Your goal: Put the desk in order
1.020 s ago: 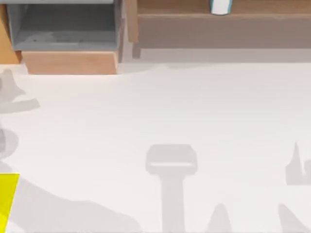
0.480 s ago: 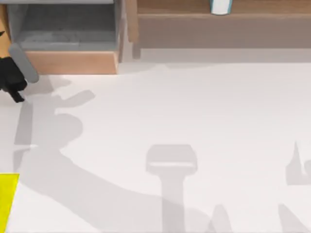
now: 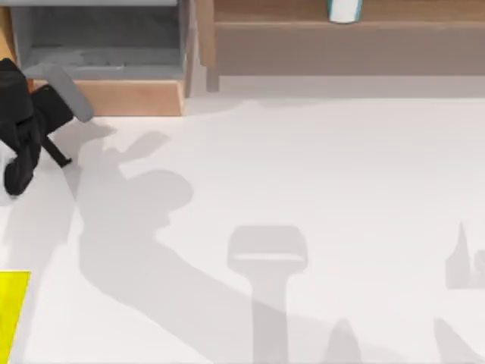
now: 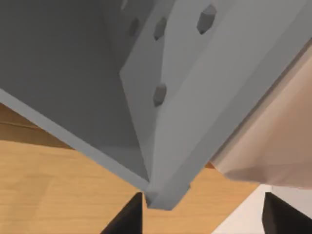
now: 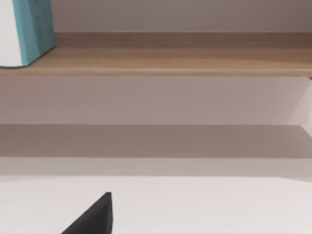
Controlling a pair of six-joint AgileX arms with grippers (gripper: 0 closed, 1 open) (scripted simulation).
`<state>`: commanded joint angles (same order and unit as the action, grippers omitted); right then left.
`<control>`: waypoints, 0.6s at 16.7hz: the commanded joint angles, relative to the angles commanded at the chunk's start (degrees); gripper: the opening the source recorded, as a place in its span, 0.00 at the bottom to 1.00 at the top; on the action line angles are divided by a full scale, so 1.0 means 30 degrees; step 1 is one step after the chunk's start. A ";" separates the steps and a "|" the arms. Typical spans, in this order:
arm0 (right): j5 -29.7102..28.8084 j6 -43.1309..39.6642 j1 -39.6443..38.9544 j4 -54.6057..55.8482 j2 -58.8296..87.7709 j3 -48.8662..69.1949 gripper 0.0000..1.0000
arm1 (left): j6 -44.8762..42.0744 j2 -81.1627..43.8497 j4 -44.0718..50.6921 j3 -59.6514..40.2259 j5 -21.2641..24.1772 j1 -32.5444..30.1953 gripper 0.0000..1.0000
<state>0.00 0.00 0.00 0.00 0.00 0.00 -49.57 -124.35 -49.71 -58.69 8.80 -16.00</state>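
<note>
drawer box [image 3: 106, 57] at the far left of the desk [image 3: 318, 174], standing pulled out, its grey lining open to above and its wooden front facing the near side. left gripper [image 3: 34, 129] at the left edge of the top view, just beside the front left corner of the drawer box; its fingers [image 4: 127, 219] are spread apart with nothing between them, and in the left wrist view the grey corner of the drawer sits close ahead of the gap. this placement suggests an approach to the open drawer, probably to push it shut as part of tidying, though that is a judgement only. yellow block [image 3: 11, 311] lies at the near left edge of the desk, well apart from the gripper. shelf unit [image 3: 341, 38] runs along the far side, to the right of the drawer, carrying a white and teal container [image 3: 345, 10]. right arm is parked facing the shelf; one dark fingertip [image 5: 92, 219] shows in its wrist view, and whether that gripper is spread or closed cannot be told.
</note>
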 joint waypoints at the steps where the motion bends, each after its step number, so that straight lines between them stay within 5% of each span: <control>1: 0.0000 0.0000 0.0000 0.0000 0.0000 0.0000 1.00 | 0.0809 0.0015 0.0387 -0.0001 -0.0423 -0.0682 1.00; 10: 0.0000 0.0000 0.0000 0.0000 0.0000 0.0000 1.00 | 0.7368 -0.1079 0.3475 -0.1758 -0.3995 -0.6017 1.00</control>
<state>0.00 0.00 0.00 0.00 0.00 0.00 -27.46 -127.58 -39.28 -63.97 -3.19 -34.05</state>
